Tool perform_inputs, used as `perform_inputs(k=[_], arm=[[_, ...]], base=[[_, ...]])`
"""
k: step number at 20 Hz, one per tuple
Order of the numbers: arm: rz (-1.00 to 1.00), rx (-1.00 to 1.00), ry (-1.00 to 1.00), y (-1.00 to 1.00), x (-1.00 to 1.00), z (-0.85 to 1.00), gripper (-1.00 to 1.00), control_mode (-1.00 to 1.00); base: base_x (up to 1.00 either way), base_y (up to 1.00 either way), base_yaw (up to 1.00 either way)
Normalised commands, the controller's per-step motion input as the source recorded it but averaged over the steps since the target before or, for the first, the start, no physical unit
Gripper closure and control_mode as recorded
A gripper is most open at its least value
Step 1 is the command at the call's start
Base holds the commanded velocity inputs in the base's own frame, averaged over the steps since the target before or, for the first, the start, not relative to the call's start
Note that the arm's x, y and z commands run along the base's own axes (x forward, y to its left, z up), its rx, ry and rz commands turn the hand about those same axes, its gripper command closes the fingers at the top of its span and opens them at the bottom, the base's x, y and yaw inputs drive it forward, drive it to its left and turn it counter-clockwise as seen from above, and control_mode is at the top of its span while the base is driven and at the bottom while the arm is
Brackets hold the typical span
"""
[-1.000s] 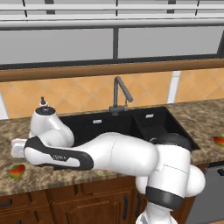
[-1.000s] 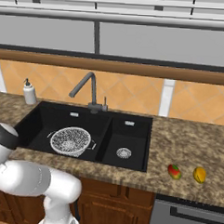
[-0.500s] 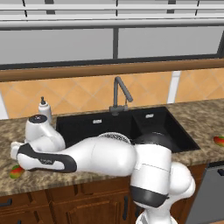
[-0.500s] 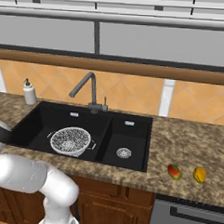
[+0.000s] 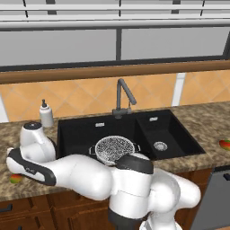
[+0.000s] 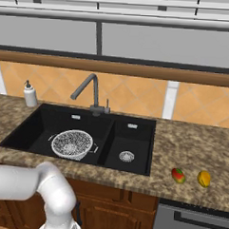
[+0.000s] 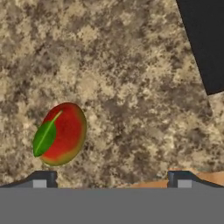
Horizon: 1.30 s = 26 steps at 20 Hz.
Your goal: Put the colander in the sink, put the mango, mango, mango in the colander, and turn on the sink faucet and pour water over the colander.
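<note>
Since the earlier pictures the arm has swung further left and lower, its forearm now stretched out over the left stretch of the desk, while the colander, the sink and the fruit lie where they did. In the left base view the colander sits in the large basin of the sink, below the sink faucet, which runs no water; one mango lies on the granite at the far left, just under the arm's forearm, and another mango peeks in at the right edge. In the right base view the colander holds nothing, and two mangos rest close together on the desk right of the smaller basin, well apart from the arm. In the hand view the pincer hovers with its jaws spread wide and nothing between them; the left-hand mango lies on the granite left of the gap and near the left fingertip, with a corner of the black sink at upper right. I judge the fruit light, firm and smooth-skinned, so it may roll or slip. The sound hold looks to be across its narrow middle, with the jaws first shifted sideways until they straddle it.
</note>
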Motion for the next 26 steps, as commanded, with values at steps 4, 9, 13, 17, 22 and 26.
perform_inputs(k=[4,9,13,17,22,26], arm=[[0.0,0.0,0.02,0.42,0.22,-0.06,-1.0,-1.0],[0.0,0.0,0.05,0.35,0.2,-0.35,-1.0,-1.0],[0.0,0.0,0.0,0.28,0.21,-0.37,-1.0,-1.0],[0.0,0.0,0.0,0.23,0.32,-0.27,-1.0,-1.0],[0.0,0.0,0.0,0.21,0.06,-0.57,-1.0,-1.0],[0.0,0.0,0.0,0.13,0.03,-0.37,1.0,-1.0]], base=[[0.0,0.0,0.0],[0.0,0.0,0.0],[0.0,0.0,0.0],[0.0,0.0,0.0],[0.0,0.0,0.0],[0.0,0.0,0.0]])
